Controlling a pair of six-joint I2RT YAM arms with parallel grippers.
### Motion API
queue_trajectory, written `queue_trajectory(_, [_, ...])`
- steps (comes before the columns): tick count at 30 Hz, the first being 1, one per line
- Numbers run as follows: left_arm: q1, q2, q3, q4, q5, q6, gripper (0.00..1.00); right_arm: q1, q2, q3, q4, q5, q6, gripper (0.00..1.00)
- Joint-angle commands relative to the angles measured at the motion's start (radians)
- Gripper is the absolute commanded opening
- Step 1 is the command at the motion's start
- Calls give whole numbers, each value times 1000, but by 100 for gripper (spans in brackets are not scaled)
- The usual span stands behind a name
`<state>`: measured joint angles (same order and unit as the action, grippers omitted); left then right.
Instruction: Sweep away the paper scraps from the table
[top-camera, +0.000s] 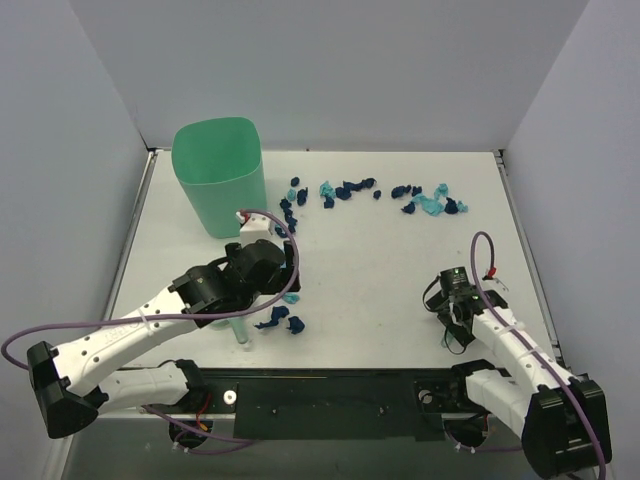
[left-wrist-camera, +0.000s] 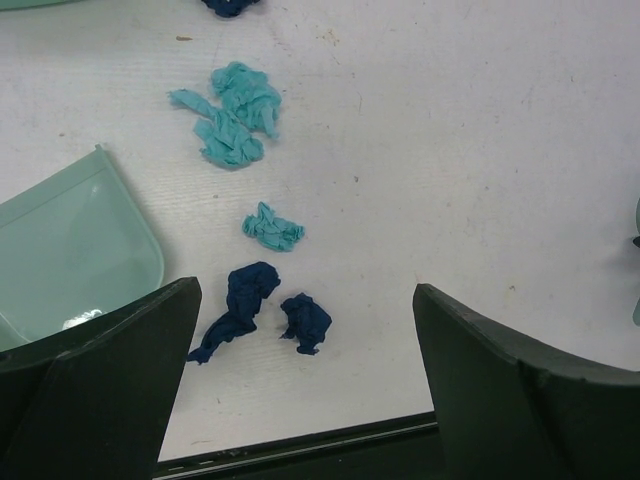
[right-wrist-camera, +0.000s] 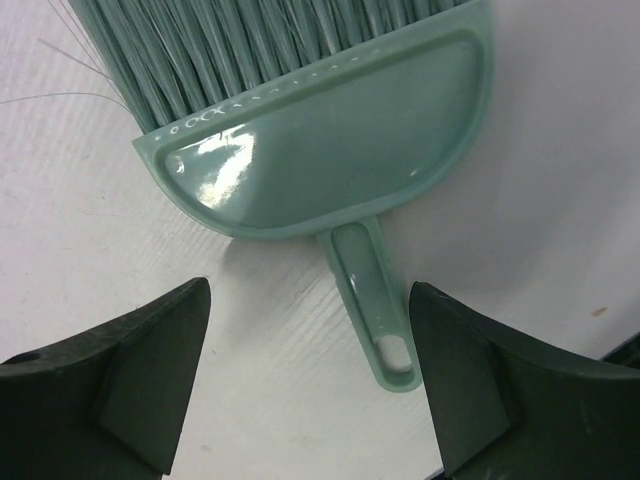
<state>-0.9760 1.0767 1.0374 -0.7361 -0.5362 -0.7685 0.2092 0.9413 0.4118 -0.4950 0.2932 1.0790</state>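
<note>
Paper scraps, navy and turquoise, lie in a band near the far edge of the white table, around the middle and right. A few more lie near the front. My left gripper is open and empty above them. Its view shows two navy scraps between the fingers and turquoise ones beyond. My right gripper is open, low over the table. The mint-green brush lies there, its handle between the open fingers, untouched.
A tall mint-green bin stands at the back left. The mint-green dustpan lies left of the left gripper; its handle shows by the front edge. The black mounting rail runs along the near edge. Grey walls close three sides.
</note>
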Motion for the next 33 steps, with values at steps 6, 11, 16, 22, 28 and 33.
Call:
queue_trajectory(6, [62,-32,-2,53,51,25,99,-4,106,-27,101,-39,65,64])
queue_trajectory(11, [89,-31,0,57,70,21,99,7,168,-1,124,-39,33,40])
queue_trajectory(16, [155,-15,-3,72,132,-2,99,90,232,51,112,0,15,29])
queue_trajectory(22, [281,34,-22,159,320,-57,100,219,327,163,93,15,-53,8])
queue_trajectory(28, [327,164,-59,320,531,-110,94,372,358,291,114,-12,-159,3])
queue_trajectory(33, [336,331,-66,461,708,-152,91,472,376,343,147,-65,-223,2])
